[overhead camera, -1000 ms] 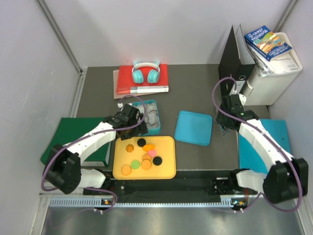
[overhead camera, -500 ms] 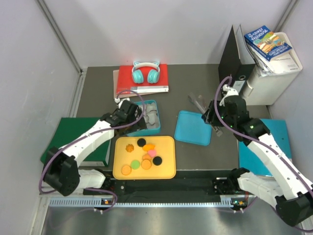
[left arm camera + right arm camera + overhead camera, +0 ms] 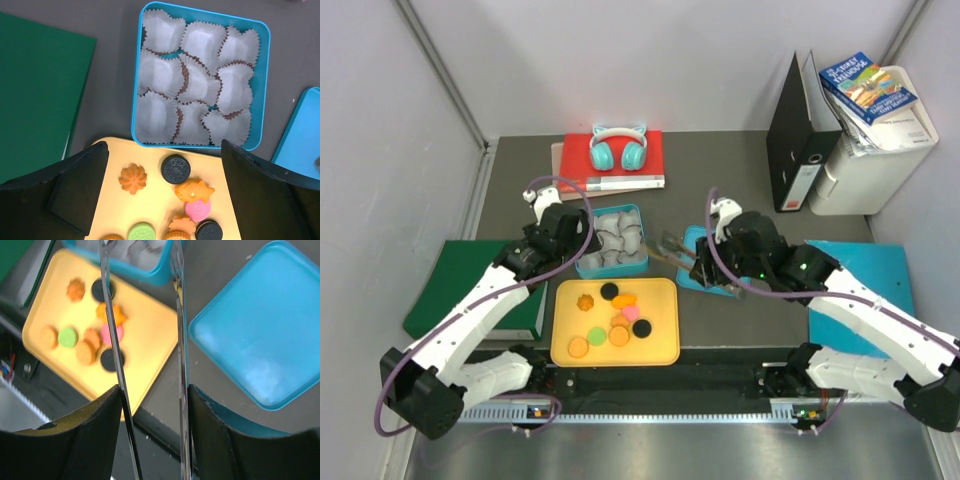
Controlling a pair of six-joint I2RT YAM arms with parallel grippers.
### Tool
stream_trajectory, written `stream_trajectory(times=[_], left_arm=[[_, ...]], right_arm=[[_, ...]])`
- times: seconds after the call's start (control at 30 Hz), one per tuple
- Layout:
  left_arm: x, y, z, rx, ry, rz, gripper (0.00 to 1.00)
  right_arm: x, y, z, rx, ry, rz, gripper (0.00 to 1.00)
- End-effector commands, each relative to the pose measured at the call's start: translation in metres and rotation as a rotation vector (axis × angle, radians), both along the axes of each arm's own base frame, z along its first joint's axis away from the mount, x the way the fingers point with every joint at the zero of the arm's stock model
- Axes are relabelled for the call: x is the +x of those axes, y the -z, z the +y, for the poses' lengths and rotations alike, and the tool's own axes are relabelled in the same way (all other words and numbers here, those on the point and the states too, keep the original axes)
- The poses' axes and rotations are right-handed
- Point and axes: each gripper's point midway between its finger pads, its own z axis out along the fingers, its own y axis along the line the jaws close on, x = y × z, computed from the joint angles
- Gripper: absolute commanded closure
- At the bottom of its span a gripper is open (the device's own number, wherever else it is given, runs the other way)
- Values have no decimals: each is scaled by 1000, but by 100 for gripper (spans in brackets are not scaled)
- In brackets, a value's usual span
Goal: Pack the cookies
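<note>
Lying loose on the yellow tray at the near edge of the table, the cookies are bunched about the tray's middle, several of them touching, and none is seen in the tin yet. A pair of thin tongs is held between the jaws of the right gripper, the blades standing apart over the bare table between the tray, the tin and the blue lid. A slip is judged the main risk: a flat, smooth cookie may be pinched off-centre and flicked off the tray, or two touching ones may be lifted together. The tongs may also be twisted in the grip if pressed hard against the tray. Just beyond the tray's far edge, the blue tin is packed with light paper cups, crowded and tilted, which may be dragged or crushed by a lowered blade. The left gripper, its jaws spread wide and empty, is poised by the tin's near-left corner and could be struck.
</note>
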Motion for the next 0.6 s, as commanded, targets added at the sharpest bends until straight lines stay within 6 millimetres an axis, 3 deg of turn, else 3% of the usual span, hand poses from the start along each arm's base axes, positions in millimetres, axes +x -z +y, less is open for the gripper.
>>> stream_trajectory(times=[0.0, 0.23, 0.57], left_arm=[[-4, 2, 12, 49, -18, -2, 2], [-2, -2, 8, 24, -10, -21, 2], [-10, 8, 8, 24, 3, 11, 2]], right_arm=[[-33, -20, 6, -53, -118, -69, 45], [-86, 6, 9, -193, -219, -14, 44], [-121, 44, 13, -378, -307, -18, 45]])
